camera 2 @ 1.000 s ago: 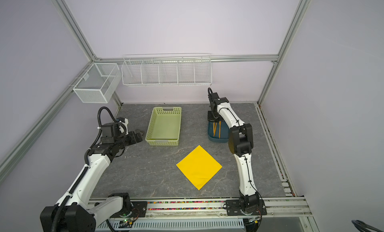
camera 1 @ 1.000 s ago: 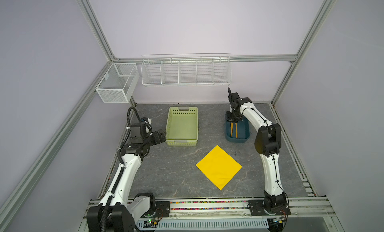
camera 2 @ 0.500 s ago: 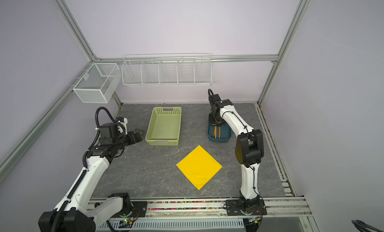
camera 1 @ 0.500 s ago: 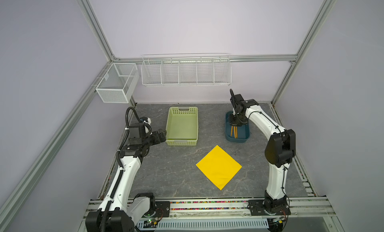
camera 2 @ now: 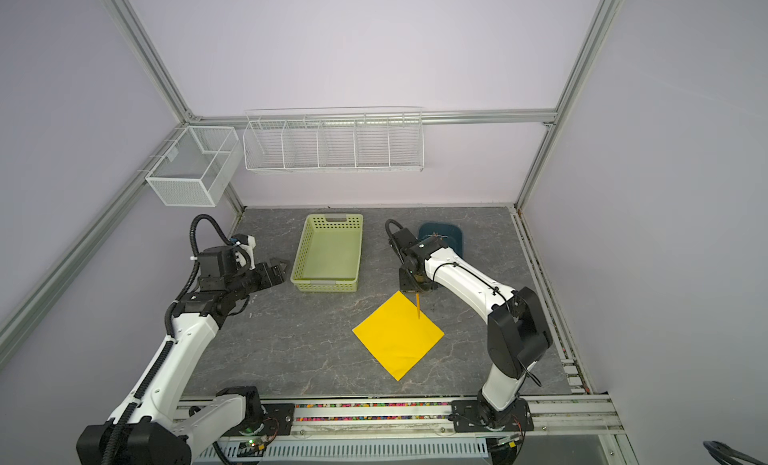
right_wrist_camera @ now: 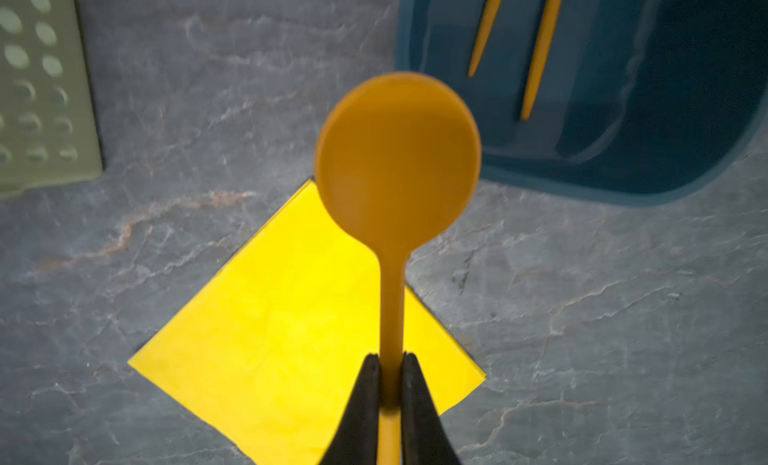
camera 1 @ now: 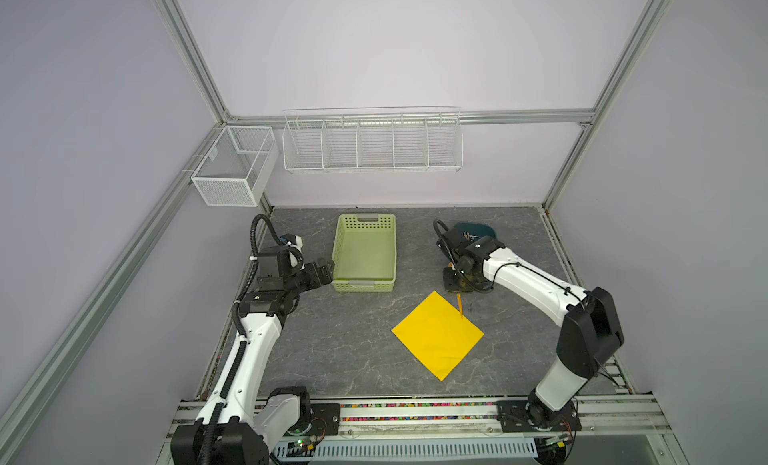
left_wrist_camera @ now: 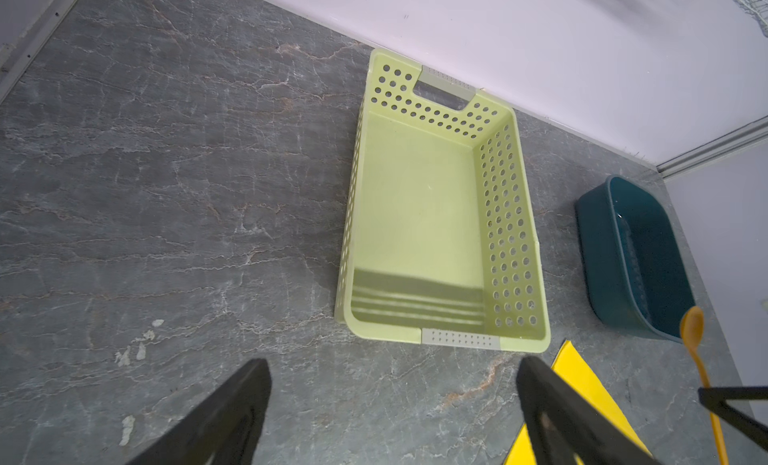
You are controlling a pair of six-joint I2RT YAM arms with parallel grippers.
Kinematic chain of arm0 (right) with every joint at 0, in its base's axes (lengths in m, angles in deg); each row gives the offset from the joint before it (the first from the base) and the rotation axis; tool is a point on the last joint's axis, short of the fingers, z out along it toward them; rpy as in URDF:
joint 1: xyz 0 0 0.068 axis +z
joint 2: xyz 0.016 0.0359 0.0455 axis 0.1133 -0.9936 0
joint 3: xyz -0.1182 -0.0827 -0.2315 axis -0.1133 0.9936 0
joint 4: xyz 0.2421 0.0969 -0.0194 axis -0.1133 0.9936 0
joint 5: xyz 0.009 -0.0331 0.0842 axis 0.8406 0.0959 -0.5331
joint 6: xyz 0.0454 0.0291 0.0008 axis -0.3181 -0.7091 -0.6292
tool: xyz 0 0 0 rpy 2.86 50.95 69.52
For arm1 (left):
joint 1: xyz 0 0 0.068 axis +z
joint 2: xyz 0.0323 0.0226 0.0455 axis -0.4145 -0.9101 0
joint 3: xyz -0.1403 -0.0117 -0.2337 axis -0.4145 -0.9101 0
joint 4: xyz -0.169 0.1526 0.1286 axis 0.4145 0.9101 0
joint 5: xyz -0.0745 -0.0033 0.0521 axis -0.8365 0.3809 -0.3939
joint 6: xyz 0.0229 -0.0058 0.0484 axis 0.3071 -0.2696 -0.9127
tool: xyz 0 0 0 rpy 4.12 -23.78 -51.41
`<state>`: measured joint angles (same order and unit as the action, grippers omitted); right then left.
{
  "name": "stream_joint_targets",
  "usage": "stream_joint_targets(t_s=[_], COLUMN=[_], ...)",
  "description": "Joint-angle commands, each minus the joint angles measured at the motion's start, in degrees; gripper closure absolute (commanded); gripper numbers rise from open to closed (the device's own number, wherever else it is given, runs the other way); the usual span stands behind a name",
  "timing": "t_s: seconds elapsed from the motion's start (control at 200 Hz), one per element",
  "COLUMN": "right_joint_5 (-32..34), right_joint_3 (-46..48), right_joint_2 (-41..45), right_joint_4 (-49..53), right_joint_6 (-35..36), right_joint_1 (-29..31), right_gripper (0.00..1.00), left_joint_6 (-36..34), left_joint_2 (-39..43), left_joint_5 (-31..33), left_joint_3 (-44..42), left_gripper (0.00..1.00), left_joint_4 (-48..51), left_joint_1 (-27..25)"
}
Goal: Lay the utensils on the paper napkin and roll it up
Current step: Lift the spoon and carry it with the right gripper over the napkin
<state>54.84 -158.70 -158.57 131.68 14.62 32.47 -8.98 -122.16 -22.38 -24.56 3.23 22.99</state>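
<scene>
Right jaws, clamped on the orange round-bowled plastic spoon, have carried it from the teal plastic tub, where two blurred orange pieces, probably fork and knife, wait, to above the yellow paper napkin, so first placing seems next; left jaws gape empty.

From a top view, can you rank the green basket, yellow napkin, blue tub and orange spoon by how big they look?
1. green basket and paper napkin: near alike, basket slightly larger.
2. blue tub: mostly hidden behind the right arm, so unsure.
3. spoon: smallest, a thin sliver.
</scene>
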Motion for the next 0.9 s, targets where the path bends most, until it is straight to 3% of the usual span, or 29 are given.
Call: stream_joint_targets(t_s=[0.0,0.405,0.895], right_joint_5=[2.44,1.97,1.25], right_joint_3=[3.41,8.36,8.58], right_joint_2=[1.99,-2.97,-8.94], right_joint_4=[-3.16,-11.72,-12.92], right_joint_6=[-7.30,-15.87,-19.03], right_joint_1=[4.09,13.97,14.06], right_gripper=[0.88,0.90,0.89], left_joint_6=[0.31,0.66,0.63], left_joint_2=[1.06,1.02,0.95], left_joint_5=[-0.74,-1.33,-1.06], left_joint_3=[0.31,-0.29,-0.56], left_gripper=[0.06,0.06,0.06], left_joint_4=[0.36,-0.13,-0.34], left_joint_1=[0.35,0.35,0.35])
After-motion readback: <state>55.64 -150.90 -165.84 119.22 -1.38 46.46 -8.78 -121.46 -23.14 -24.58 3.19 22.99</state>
